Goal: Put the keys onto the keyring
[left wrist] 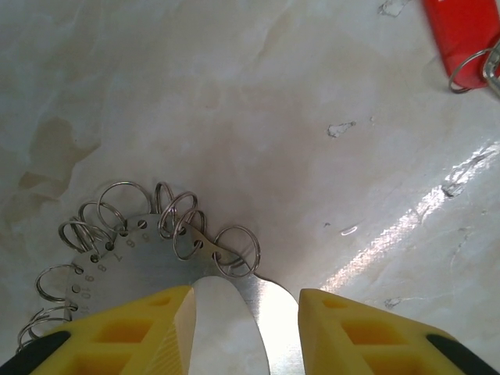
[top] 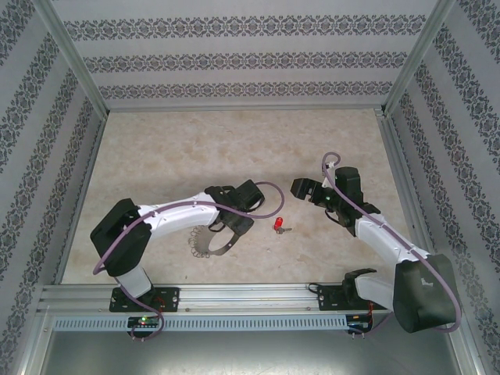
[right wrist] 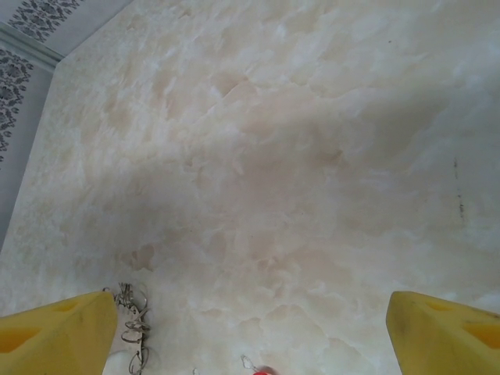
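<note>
- Nearest is the aluminium rail (top: 250, 293) carrying both arm bases, which runs along the table edge on the near side of the keyring (top: 209, 251).
- The keyring lies flat on the table (top: 234, 148). It is a silvery crescent plate with numbered holes, and small split rings (left wrist: 180, 223) fringe its outer edge.
- The left gripper (left wrist: 246, 328) is directly over the keyring, its yellow fingers (left wrist: 133, 332) part-way apart and straddling the plate's narrow end.
- Bare table shows between one finger and the metal, so they are not clenched on it. I cannot tell whether the other finger touches the plate.
- The red key (top: 278, 226) lies loose on the table just right of the keyring and slightly farther out, apart from it and in neither gripper.
- The right gripper (right wrist: 251, 312) hangs farther out and to the right of the keyring, beyond the key. Its fingers (right wrist: 55, 336) are spread wide with nothing between them.
- Farthest from the keyring, the marbled table runs back to the patterned walls (top: 250, 58).
</note>
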Available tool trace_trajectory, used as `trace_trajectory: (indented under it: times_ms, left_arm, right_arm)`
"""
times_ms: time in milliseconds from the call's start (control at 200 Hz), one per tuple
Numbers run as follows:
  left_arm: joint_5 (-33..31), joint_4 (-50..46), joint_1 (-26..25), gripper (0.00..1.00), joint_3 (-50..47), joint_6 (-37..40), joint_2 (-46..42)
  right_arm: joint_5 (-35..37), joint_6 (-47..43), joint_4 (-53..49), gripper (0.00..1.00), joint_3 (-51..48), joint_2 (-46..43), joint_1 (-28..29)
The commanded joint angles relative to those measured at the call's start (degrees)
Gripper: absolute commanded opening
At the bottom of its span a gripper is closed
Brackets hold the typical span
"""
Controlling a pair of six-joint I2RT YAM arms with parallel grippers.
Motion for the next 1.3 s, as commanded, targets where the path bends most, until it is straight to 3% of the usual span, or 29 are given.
trace_trajectory:
  times_ms: [0, 1294]
  left_arm:
    - [-1.7, -1.2, -1.5, 0.37, 1.3, 1.6, 1.6]
    - [-6.2, 2.3, -2.2, 0.28, 1.5, 3.2, 8.2]
  right_arm:
    - [1.4, -0.8, 0.0, 0.90, 1.3, -0.2, 0.7]
    - [1.3, -1.0, 1.4, 0.90, 1.8, 2.3, 0.9]
